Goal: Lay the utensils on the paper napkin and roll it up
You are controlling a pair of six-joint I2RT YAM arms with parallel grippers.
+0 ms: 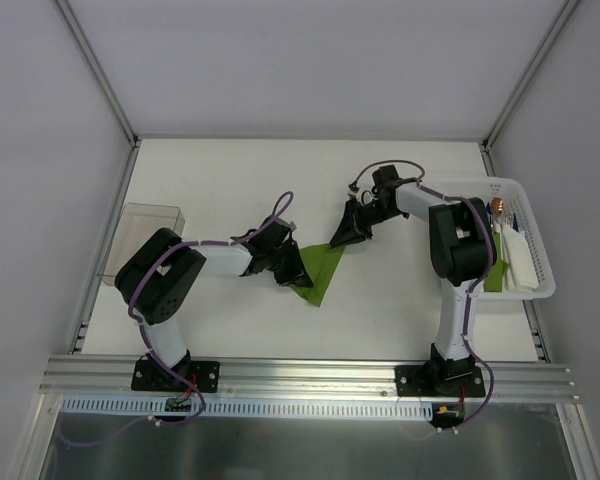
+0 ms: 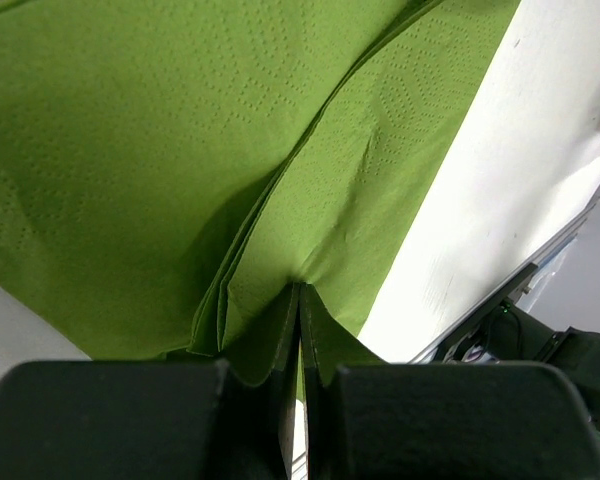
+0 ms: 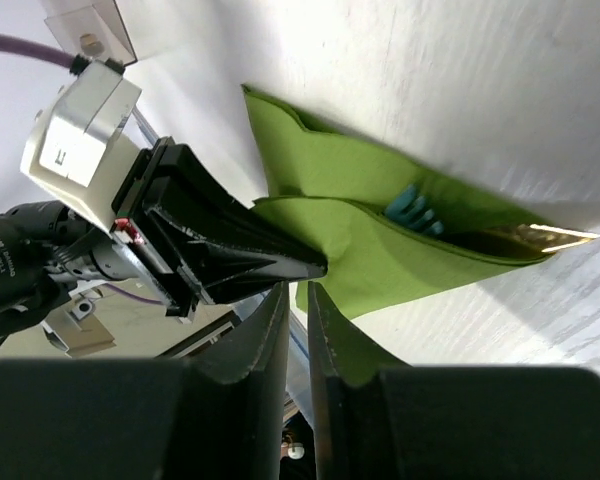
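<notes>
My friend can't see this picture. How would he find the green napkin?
Start at the white table. Near its middle is the paper napkin, a folded olive-green sheet. It alone is out on the table; other paper sits in the white basket.

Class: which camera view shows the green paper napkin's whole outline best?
The top external view: nearly the whole paper napkin shows as a green wedge. The left wrist view fills with its embossed layers, edges cut off. The right wrist view shows its folded layers obliquely, partly hidden.
</notes>
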